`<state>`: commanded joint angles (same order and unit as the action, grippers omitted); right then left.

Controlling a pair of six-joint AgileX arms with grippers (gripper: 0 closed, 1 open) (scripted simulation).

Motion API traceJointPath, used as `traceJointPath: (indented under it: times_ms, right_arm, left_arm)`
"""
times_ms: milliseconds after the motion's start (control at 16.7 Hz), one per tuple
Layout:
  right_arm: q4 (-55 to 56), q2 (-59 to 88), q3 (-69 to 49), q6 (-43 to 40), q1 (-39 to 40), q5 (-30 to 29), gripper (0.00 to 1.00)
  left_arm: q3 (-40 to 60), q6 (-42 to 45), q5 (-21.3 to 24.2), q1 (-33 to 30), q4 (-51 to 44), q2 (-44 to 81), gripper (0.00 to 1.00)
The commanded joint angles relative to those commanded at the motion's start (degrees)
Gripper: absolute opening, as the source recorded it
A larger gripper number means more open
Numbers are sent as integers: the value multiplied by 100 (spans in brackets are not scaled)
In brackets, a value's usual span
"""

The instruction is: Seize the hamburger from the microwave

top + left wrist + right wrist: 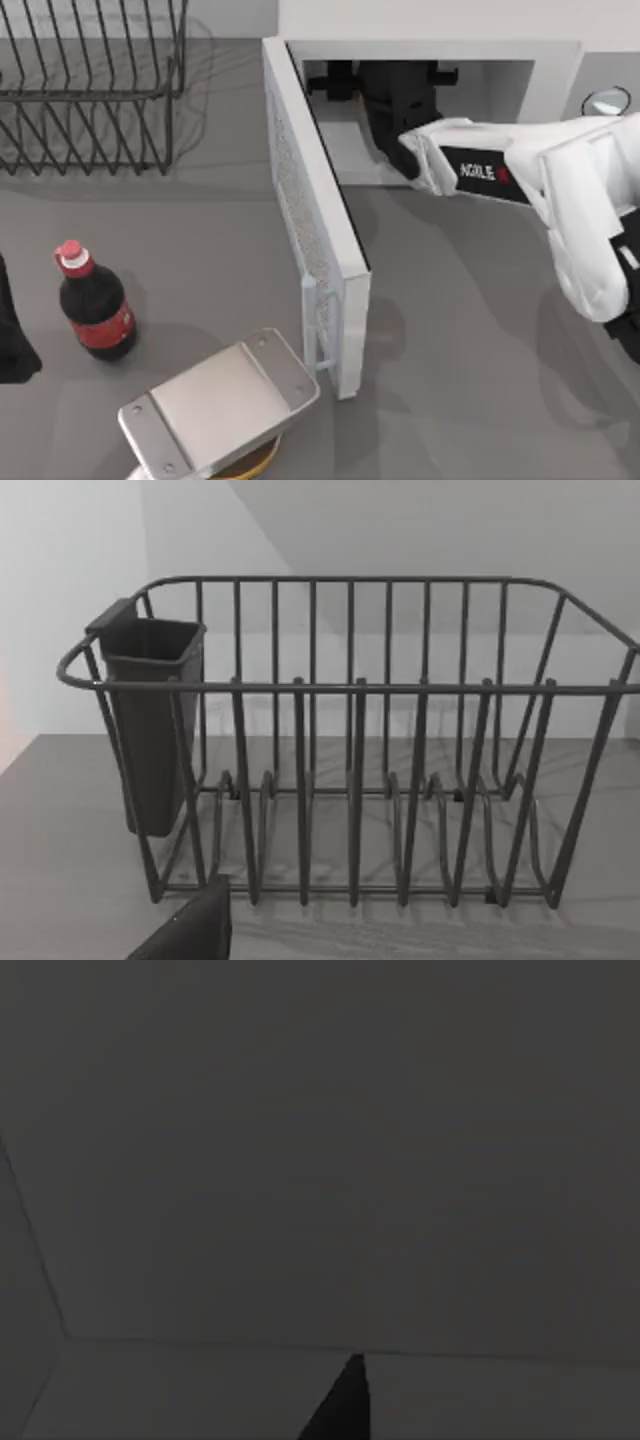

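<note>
At the near edge of the grey counter [470, 330], a tilted brushed-metal box [215, 400] is sitting over a round yellow base [250, 465], just left of the free end of the microwave door. Left of it, a dark cola bottle with a red cap and red label [95, 305] is standing upright, well apart from the box. At the far left edge, level with the bottle, a black part of the left arm [15, 330] is sitting parked; how its jaws are standing cannot be told.

The perforated white door with a handle [315, 240] is standing wide open, swinging out from the large white boxy microwave [430, 25] at the far side towards the near edge. The white right arm [560, 190] is reaching in from the right across the counter, and its black right gripper [400, 100] is sitting inside the open cavity of the microwave. The right wrist view is dark. Whether its jaws are spread or closed, or holding anything, cannot be told, and where the hamburger is lying cannot be told either.

At the far left, a dark wire dish rack [350, 740] is standing on the counter, with a dark plastic cup-shaped holder [150, 720] hanging on one end of it.
</note>
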<state>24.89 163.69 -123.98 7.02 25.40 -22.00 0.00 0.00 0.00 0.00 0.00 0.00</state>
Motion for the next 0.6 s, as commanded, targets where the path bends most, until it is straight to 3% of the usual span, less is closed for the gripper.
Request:
traceJointPath:
  times_ms: [300, 600]
  right_arm:
    - [-93, -583, 586, 114, 169, -178, 0]
    - [-350, -2514, 2579, 432, 642, -674, 0]
  left_arm:
    - [0, 0, 0, 0, 0, 0, 100]
    - [0, 0, 0, 0, 0, 0, 100]
